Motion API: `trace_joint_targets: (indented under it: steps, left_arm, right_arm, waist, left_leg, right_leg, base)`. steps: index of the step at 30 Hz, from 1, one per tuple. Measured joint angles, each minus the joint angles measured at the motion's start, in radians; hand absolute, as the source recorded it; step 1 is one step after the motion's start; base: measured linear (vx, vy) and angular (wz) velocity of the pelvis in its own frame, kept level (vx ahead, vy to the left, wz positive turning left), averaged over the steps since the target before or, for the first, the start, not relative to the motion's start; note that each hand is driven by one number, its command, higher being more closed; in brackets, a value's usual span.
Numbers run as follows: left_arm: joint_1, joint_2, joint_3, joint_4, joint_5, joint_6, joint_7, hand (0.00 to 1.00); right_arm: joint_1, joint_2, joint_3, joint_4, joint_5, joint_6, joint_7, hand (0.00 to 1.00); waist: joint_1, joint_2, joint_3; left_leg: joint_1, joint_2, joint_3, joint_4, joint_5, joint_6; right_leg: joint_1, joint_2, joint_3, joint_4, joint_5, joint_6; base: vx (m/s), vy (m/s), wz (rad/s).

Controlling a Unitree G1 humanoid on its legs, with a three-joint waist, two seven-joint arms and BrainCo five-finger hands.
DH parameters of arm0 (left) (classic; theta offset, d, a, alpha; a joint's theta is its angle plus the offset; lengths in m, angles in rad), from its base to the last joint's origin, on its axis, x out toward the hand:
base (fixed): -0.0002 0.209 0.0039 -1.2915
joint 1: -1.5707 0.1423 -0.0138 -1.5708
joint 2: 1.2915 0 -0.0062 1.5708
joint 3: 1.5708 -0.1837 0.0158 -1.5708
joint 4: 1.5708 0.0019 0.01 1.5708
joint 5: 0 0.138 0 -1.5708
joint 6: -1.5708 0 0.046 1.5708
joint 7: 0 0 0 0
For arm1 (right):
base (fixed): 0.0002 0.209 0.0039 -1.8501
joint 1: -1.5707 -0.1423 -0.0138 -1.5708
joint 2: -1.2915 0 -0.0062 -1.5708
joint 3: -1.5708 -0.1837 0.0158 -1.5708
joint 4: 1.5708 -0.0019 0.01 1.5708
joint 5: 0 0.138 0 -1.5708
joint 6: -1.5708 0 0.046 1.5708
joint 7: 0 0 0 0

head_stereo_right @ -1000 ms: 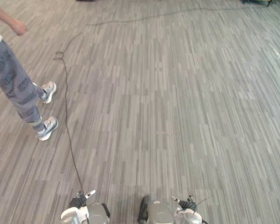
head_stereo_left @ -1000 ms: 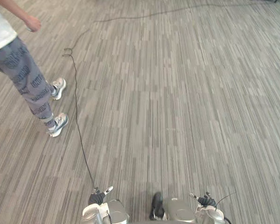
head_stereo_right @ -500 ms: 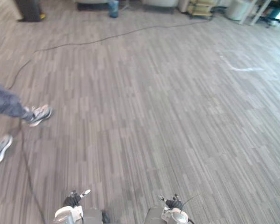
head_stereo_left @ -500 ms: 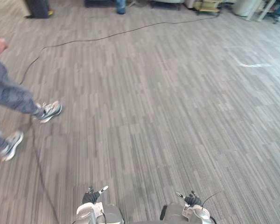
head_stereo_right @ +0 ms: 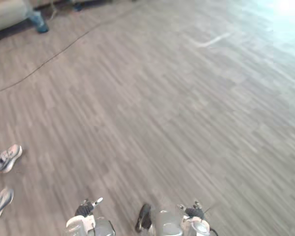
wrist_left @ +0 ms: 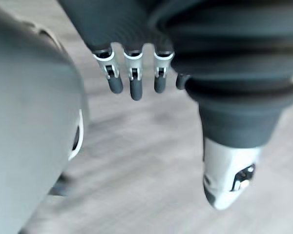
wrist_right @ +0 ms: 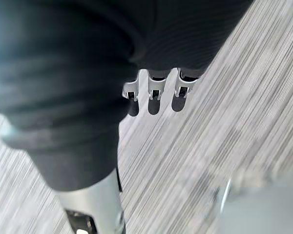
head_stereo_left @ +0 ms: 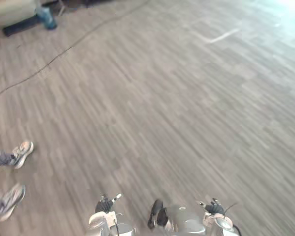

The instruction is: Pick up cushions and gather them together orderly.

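Observation:
My left hand (wrist_left: pixel 131 73) hangs beside my body over the grey striped carpet, fingers straight and relaxed, nothing in it. My right hand (wrist_right: pixel 156 90) hangs the same way on the other side, fingers straight, thumb (wrist_right: pixel 95 204) apart, holding nothing. From the head, both hands sit low at the near edge, the left hand (head_stereo_left: pixel 104 204) and the right hand (head_stereo_left: pixel 214 207), with bare carpet stretching ahead of them.
A person's two shoes (head_stereo_left: pixel 21 153) stand at the near left. Far off at the upper left lie a pale low piece of furniture (head_stereo_left: pixel 10 11) and a blue object (head_stereo_left: pixel 46 19), with a thin black cable (head_stereo_left: pixel 54 56) running across the carpet.
The camera has swung round, so the whole scene has shifted. The person's feet now sit at the lower left edge. Both hands hang as before.

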Motion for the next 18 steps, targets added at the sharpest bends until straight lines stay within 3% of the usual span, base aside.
trace_joint_targets:
  steps: [2, 3, 4, 5, 6, 7, 8, 9, 10, 11, 13, 14, 15, 17, 18]
  left_arm:
    - [0.018, -0.004, 0.022, -0.011, -0.016, -0.001, 0.001, 0.0]
    - [0.023, -0.017, 0.037, -0.018, -0.025, -0.015, 0.004, 0.0]
    - [0.024, -0.02, 0.036, -0.022, -0.03, -0.018, 0.005, 0.0]
    - [0.03, -0.03, 0.035, -0.032, -0.039, -0.023, 0.006, 0.0]
    - [0.036, -0.02, 0.035, -0.037, -0.052, -0.029, 0.005, 0.0]
    - [0.04, -0.015, 0.035, -0.036, -0.051, -0.03, 0.004, 0.0]
    - [0.037, 0.008, 0.035, -0.027, -0.048, -0.027, 0.004, 0.0]
    - [0.035, 0.03, 0.03, -0.017, -0.046, -0.027, 0.003, 0.0]
    - [0.027, 0.041, 0.022, 0.003, -0.044, -0.024, 0.004, 0.0]
    - [0.01, 0.056, 0.001, 0.042, -0.033, -0.008, 0.006, 0.0]
    - [0.006, 0.057, -0.028, 0.071, -0.027, 0.006, 0.007, 0.0]
    - [0.004, 0.056, -0.036, 0.075, -0.026, 0.006, 0.007, 0.0]
    - [-0.007, 0.056, -0.068, 0.089, -0.025, 0.005, 0.004, 0.0]
    - [-0.026, 0.053, -0.1, 0.111, -0.025, 0.007, 0.0, 0.0]
    - [-0.036, 0.048, -0.114, 0.123, -0.022, 0.009, 0.0, 0.0]
  right_arm:
    - [0.001, 0.004, 0.019, -0.011, 0.0, 0.002, -0.002, 0.0]
    - [0.009, 0.005, 0.023, -0.019, 0.0, -0.001, -0.002, 0.0]
    - [0.01, 0.005, 0.022, -0.018, 0.0, -0.001, -0.002, 0.0]
    - [0.015, 0.005, 0.023, -0.018, 0.0, -0.001, -0.003, 0.0]
    - [0.027, 0.023, 0.024, -0.018, 0.0, 0.002, -0.005, 0.0]
    - [0.043, 0.024, 0.024, -0.019, 0.0, 0.003, -0.005, 0.0]
    - [0.051, 0.051, 0.024, -0.023, 0.0, 0.001, -0.005, 0.0]
    - [0.05, 0.071, 0.019, -0.03, -0.002, -0.003, 0.001, 0.0]
    - [0.049, 0.072, 0.014, -0.031, -0.002, -0.003, 0.001, 0.0]
    - [0.044, 0.066, 0.006, -0.033, -0.003, -0.005, 0.003, 0.0]
    - [0.038, 0.058, -0.003, -0.036, -0.012, -0.008, 0.01, 0.0]
    - [0.037, 0.058, -0.003, -0.038, -0.013, -0.012, 0.011, 0.0]
    - [0.017, 0.05, -0.003, -0.031, -0.014, -0.024, 0.011, 0.0]
    - [-0.013, 0.027, -0.002, -0.014, -0.021, -0.022, 0.013, 0.0]
    - [-0.03, 0.007, -0.002, 0.003, -0.021, -0.021, 0.013, 0.0]
  waist:
    - [0.01, -0.012, -0.002]
    - [0.031, -0.008, -0.006]
    - [0.038, -0.006, -0.006]
    - [0.048, -0.005, -0.011]
    - [0.066, -0.035, -0.031]
    - [0.066, -0.034, -0.051]
    - [0.065, -0.079, -0.071]
    - [0.063, -0.109, -0.07]
    - [0.053, -0.11, -0.067]
    - [0.036, -0.105, -0.062]
    - [0.033, -0.088, -0.055]
    - [0.032, -0.084, -0.055]
    - [0.02, -0.073, -0.052]
    - [0.004, -0.06, -0.043]
    - [-0.013, -0.042, -0.032]
  left_leg:
    - [-0.082, -0.07, -0.072, -0.208, 0.007, -0.007]
    - [-0.112, -0.116, -0.13, -0.38, 0.043, -0.048]
    - [-0.112, -0.128, -0.147, -0.432, 0.058, -0.057]
    - [-0.13, -0.151, -0.165, -0.561, 0.101, -0.057]
    - [-0.119, -0.165, -0.17, -0.54, 0.203, -0.025]
    - [-0.119, -0.172, -0.171, -0.531, 0.216, -0.018]
    - [-0.109, -0.181, -0.146, -0.481, 0.186, 0.019]
    - [-0.056, -0.179, -0.095, -0.464, 0.128, 0.019]
    - [-0.015, -0.186, -0.082, -0.467, 0.097, 0.023]
    - [0.063, -0.196, -0.067, -0.477, 0.054, 0.031]
    - [0.213, -0.2, -0.032, -0.539, 0.022, 0.037]
    - [0.249, -0.2, -0.025, -0.564, 0.021, 0.037]
    - [0.345, -0.203, -0.001, -0.658, 0.022, 0.036]
    - [0.416, -0.206, 0.016, -0.731, 0.023, 0.034]
    - [0.459, -0.204, 0.024, -0.767, 0.023, 0.034]
  right_leg:
    - [0.067, -0.006, 0.082, -0.029, -0.02, 0.024]
    - [0.094, -0.015, 0.136, -0.035, -0.032, 0.056]
    - [0.104, -0.016, 0.152, -0.036, -0.043, 0.07]
    - [0.144, -0.022, 0.208, -0.045, -0.075, 0.109]
    - [0.175, -0.055, 0.267, -0.047, -0.107, 0.151]
    - [0.18, -0.058, 0.283, -0.034, -0.109, 0.156]
    - [0.138, -0.1, 0.29, 0.083, -0.122, 0.188]
    - [0.035, -0.147, 0.281, 0.344, -0.09, 0.237]
    - [-0.046, -0.187, 0.258, 0.531, -0.024, 0.288]
    - [-0.12, -0.254, 0.197, 0.738, -0.007, 0.302]
    - [-0.184, -0.327, 0.083, 0.844, -0.026, 0.254]
    - [-0.208, -0.338, 0.049, 0.84, -0.031, 0.245]
    - [-0.291, -0.345, -0.045, 0.758, -0.054, 0.21]
    - [-0.371, -0.324, -0.104, 0.575, -0.045, 0.199]
    - [-0.413, -0.286, -0.126, 0.388, 0.01, 0.185]
  base:
    - [0.58, 0.128, -1.13]
    - [0.44, 0.145, -1.06]
    - [0.67, 0.287, -1.44]
    - [0.62, 0.32, -1.53]
    - [0.62, 0.32, -1.49]
    - [0.75, 0.337, -1.32]
    - [0.76, 0.311, -1.02]
    - [1.02, 0.447, -1.05]
    - [0.81, 0.365, -0.64]
    - [0.52, 0.24, -0.31]
    - [0.55, 0.172, -0.34]
    - [0.79, 0.216, -0.36]
    - [0.42, 0.11, -0.18]
    - [0.59, 0.088, -0.14]
    - [0.65, 0.049, -0.07]
